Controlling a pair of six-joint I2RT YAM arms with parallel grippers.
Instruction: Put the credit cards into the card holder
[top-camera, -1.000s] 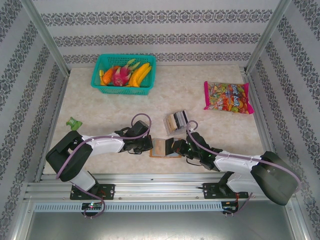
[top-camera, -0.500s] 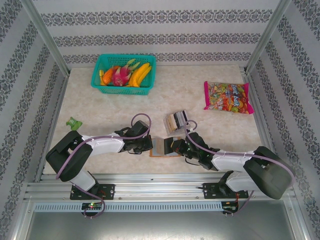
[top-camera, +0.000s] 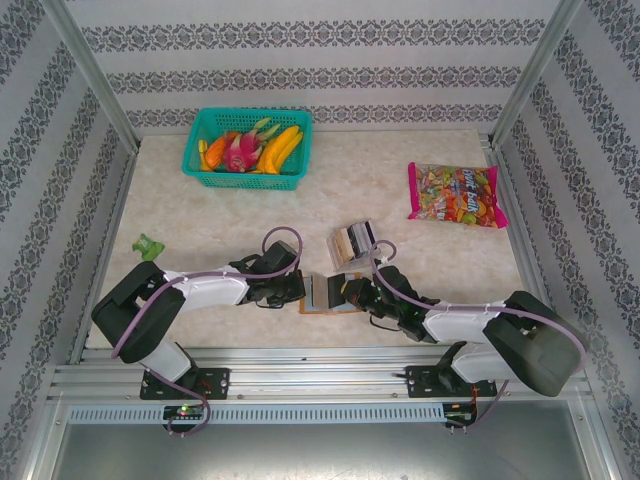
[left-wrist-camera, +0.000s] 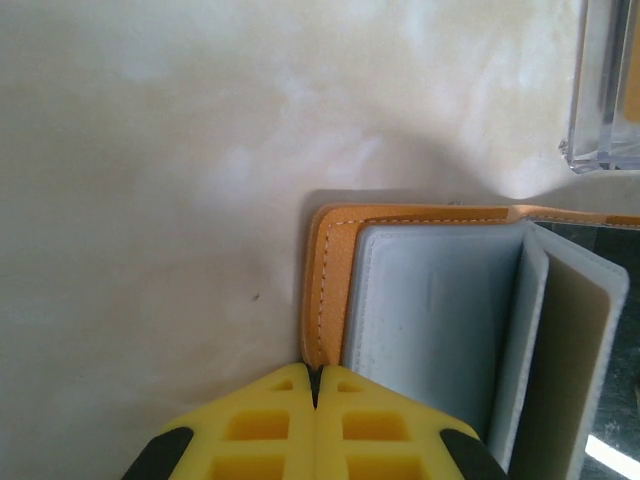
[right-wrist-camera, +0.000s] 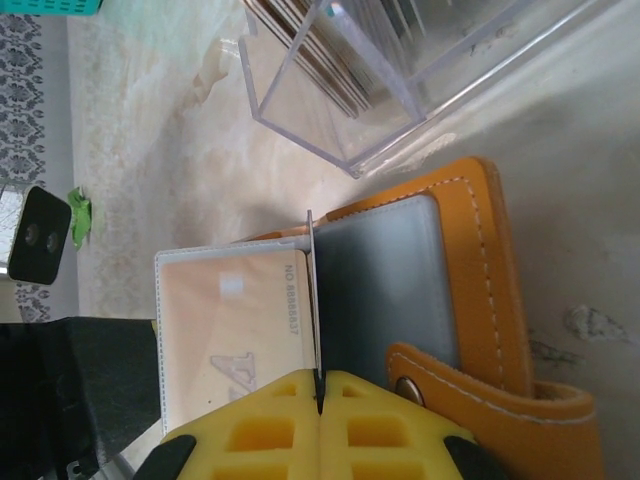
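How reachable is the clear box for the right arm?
Probably yes: the box lies just beyond the wallet, nothing between. But the right gripper is shut on a thin sheet in the wallet and must release first.

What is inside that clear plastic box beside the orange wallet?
Through the clear box's walls a stack of thin cards shows, packed edge-on. Their faces are covered by one another, so the count and prints cannot be told.
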